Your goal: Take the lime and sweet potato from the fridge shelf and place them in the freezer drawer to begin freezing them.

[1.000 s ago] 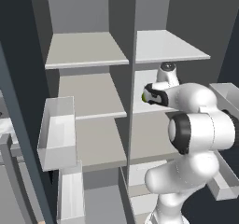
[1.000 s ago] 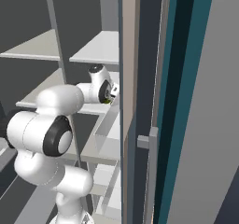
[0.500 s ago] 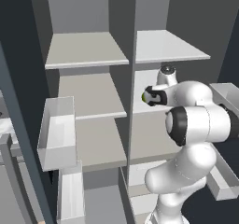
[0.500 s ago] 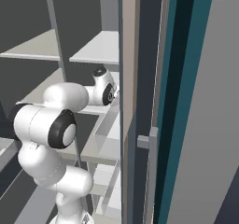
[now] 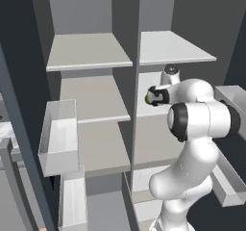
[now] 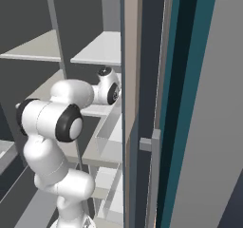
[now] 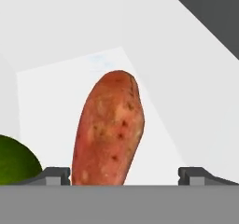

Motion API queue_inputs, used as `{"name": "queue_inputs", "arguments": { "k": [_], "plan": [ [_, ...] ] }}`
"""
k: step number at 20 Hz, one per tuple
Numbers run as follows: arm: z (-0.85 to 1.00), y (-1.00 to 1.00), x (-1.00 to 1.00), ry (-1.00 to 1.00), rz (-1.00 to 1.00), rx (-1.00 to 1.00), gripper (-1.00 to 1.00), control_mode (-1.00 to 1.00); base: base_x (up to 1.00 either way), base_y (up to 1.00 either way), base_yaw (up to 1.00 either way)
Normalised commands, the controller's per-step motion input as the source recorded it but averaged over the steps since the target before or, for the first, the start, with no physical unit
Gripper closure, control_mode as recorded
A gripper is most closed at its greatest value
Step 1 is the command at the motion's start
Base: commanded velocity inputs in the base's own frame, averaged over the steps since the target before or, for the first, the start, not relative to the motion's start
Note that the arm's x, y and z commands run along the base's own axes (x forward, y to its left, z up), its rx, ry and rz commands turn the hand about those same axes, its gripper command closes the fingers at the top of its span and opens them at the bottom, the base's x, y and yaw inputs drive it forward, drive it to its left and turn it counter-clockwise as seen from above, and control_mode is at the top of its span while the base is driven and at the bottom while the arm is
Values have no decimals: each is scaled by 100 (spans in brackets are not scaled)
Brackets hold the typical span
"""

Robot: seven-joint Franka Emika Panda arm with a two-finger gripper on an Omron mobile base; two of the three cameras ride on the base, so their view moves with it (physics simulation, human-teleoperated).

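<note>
Two dark fingertips [image 7: 58, 175] of the tool [image 7: 125, 177] rise at the bottom of the hand view, well apart, with the sweet potato [image 7: 108, 129] standing between them, nearer the left tip than the right. The jaws are spread wider than the potato; whether either pad touches it cannot be told, and nothing is clearly gripped. Just left of the left tip, the lime [image 7: 16, 161] shows as a green curve beside the potato. Both lie on the pale fridge shelf [image 7: 154, 69].

From the left base view, the white arm [image 5: 199, 121] reaches into the right column of the dark grey cabinet, its wrist at the middle shelf, where a sliver of green lime [image 5: 146, 99] peeks out beside the hand. Farther in, more light-grey shelves [image 5: 89, 52] sit above and to the left.
</note>
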Motion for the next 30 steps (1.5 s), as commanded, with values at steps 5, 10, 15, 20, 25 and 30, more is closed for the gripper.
{"name": "queue_inputs", "arguments": {
  "k": [5, 10, 15, 20, 25, 30],
  "plan": [
    [-13, 0, 25, 0, 0, 0, -100, -100, 0, 0, 0],
    [-35, 0, 5, 0, 0, 0, -100, -100, 0, 0, 0],
    [-49, 0, 0, 0, 0, 0, -100, -100, 0, 0, 0],
    [-52, 0, -1, 0, 0, 0, -100, -100, 0, 0, 0],
    [-52, 0, 0, 0, 0, 0, -100, -100, 0, 0, 0],
    [-85, 0, -22, 0, 0, -1, 100, -100, 0, 0, 0]
  ]
}}
